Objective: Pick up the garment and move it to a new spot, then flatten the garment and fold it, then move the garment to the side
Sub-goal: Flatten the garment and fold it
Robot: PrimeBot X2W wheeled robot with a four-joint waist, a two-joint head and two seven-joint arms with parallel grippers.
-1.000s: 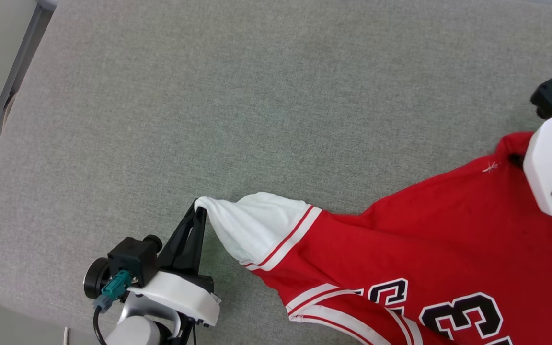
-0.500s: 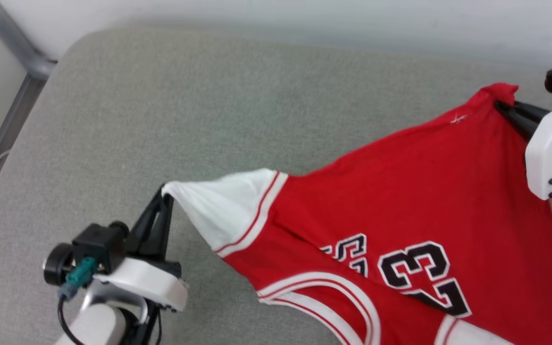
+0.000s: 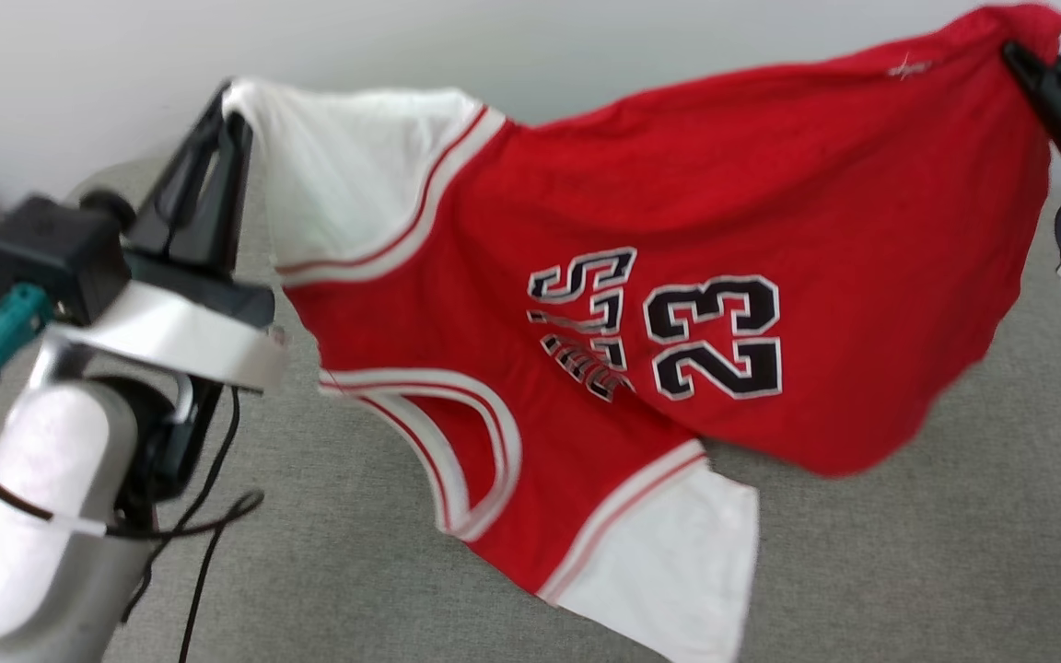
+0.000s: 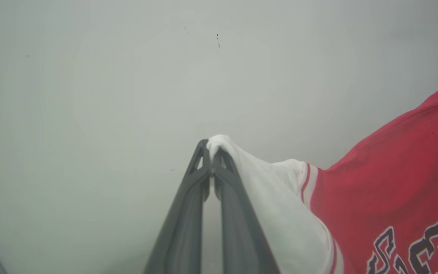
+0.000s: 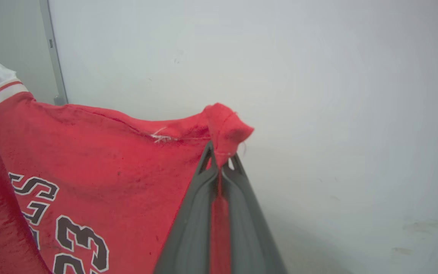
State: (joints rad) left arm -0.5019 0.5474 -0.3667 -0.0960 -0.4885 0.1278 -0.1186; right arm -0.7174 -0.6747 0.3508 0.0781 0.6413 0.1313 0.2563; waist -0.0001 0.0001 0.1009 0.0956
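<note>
We find the garment (image 3: 641,184) now raised above the surface (image 3: 954,552), left end effector (image 3: 234,99) and right end effector (image 3: 1014,51) clamping it; relocation begins.

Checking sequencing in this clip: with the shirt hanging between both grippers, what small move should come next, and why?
Probably lower it, arms apart, onto the grey surface. The left gripper pinches a white sleeve tip, the right gripper a red corner, so the garment hangs spread between them, lower sleeve dangling; set down spread, it should land nearly flat.
</note>
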